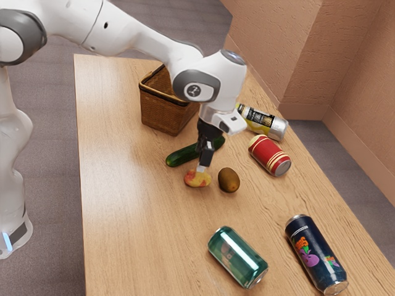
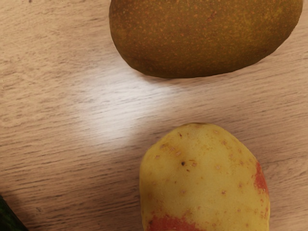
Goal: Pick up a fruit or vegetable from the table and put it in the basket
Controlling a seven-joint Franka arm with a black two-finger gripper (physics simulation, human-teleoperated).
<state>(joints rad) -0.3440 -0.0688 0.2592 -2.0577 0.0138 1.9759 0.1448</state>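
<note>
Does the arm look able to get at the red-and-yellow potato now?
Probably yes: the hand is right above the potato, nothing lies on it, and a gap separates it from the brown fruit.

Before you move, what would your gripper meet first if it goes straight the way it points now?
Most likely the yellow-and-red potato: my gripper points down at it. Whether they touch, I cannot tell.
</note>
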